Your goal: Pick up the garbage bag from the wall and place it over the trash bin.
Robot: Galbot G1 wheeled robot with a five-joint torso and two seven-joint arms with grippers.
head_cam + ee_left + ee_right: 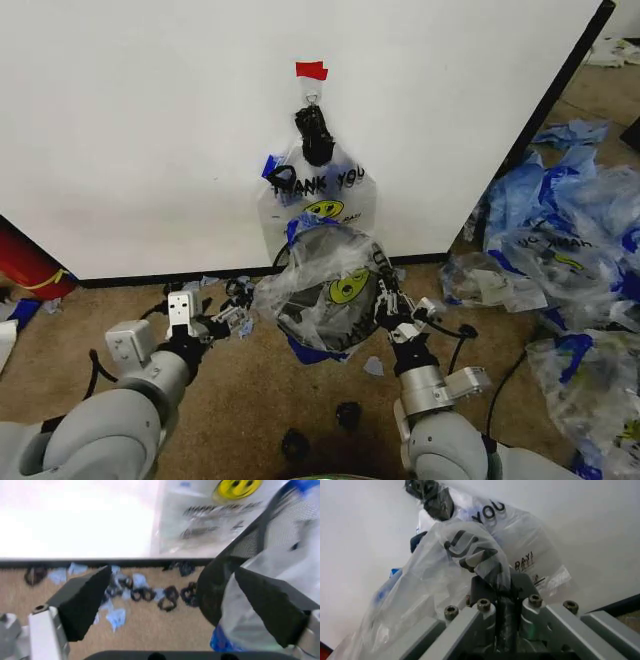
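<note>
Below the wall (150, 120), the garbage bag (325, 290) lies draped over the trash bin (352, 243), which stands on the carpet just in front of the wall's black lower edge. Its yellow smiley face points toward the robot, and crumpled clear plastic covers the bin's mesh rim and side.

The right gripper (388, 303) sits at the bag's right side, fingers pressed together on a fold of the clear plastic; in the right wrist view the film (470, 555) rises straight out of the closed jaws.

The left gripper (232, 316) is at the bag's left edge with its jaws spread wide. In the left wrist view the dark fingers (87, 603) stand well apart, one of them lying against the bagged bin (260, 543).

On the wall a bundle of like bags (318, 195) hangs from a small hook (312, 97) under a red tape strip (311, 70), tied by a black knot (314, 133).

A heap of blue-and-clear bags (560, 240) lies on the floor to the right, and small black scraps (347, 414) lie between the arms.
</note>
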